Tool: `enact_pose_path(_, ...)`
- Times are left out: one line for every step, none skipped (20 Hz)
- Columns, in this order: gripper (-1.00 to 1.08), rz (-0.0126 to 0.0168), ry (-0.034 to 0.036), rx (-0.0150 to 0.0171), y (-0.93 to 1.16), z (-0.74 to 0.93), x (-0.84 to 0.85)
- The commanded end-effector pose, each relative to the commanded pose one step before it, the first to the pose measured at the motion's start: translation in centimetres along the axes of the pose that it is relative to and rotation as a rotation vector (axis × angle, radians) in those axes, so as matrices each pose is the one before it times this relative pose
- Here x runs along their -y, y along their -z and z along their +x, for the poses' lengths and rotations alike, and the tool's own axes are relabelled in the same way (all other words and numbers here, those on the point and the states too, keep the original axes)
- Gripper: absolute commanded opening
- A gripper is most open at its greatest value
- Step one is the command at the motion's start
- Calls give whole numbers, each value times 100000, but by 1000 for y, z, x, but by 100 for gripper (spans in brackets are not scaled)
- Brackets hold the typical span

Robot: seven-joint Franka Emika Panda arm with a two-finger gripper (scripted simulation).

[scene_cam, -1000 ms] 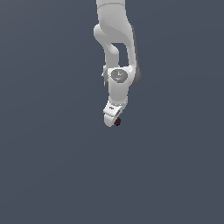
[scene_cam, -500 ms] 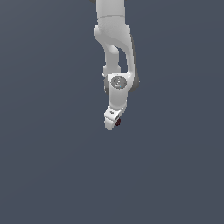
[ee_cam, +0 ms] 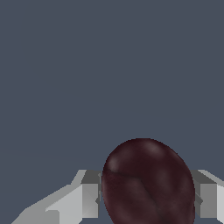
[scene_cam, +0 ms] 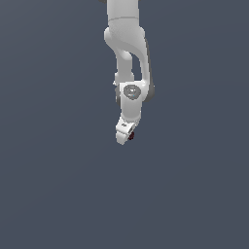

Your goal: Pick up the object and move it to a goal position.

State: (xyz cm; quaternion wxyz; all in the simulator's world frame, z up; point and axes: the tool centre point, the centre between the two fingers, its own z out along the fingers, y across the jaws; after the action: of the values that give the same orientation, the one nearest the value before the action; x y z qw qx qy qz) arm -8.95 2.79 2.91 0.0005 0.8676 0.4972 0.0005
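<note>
Maroon object point(ee_cam: 148, 183) between gripper point(ee_cam: 146, 199) fingers point(ee_cam: 89, 199)

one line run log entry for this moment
phase: grasp | end effector: shut on maroon object | object: between fingers, not yet lifted | goal: not visible

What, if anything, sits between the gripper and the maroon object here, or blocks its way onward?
Nothing visible does. In the wrist view the maroon object sits directly between the fingers, already in the grasp of the gripper. Around it both views show only plain grey background; no goal marker is visible, so the onward path cannot be judged further.
</note>
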Motion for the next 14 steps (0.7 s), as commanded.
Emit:
enact_pose_path(-100,2,9,12,-5,3,6)
enact_pose_path(-100,0,0,0,2,24,-7)
enact_pose_path(-100,0,0,0,6,73,-20)
enact_pose_path(-100,0,0,0,10,121,-34)
enact_pose_path(-100,0,0,0,14,169,-47)
enact_pose_path(-100,0,0,0,18,216,-61)
enact_pose_path(-100,0,0,0,22,263,-74)
enact_pose_path(-100,0,0,0,25,309,-87)
enact_pose_path(-100,0,0,0,29,353,-100)
enact_pose_path(-100,0,0,0,32,396,-112)
enact_pose_path(-100,0,0,0,36,438,-125)
enact_pose_path(-100,39,-21,-22,28,469,-144)
enact_pose_path(-100,0,0,0,42,517,-149)
enact_pose_path(-100,0,0,0,45,554,-160)
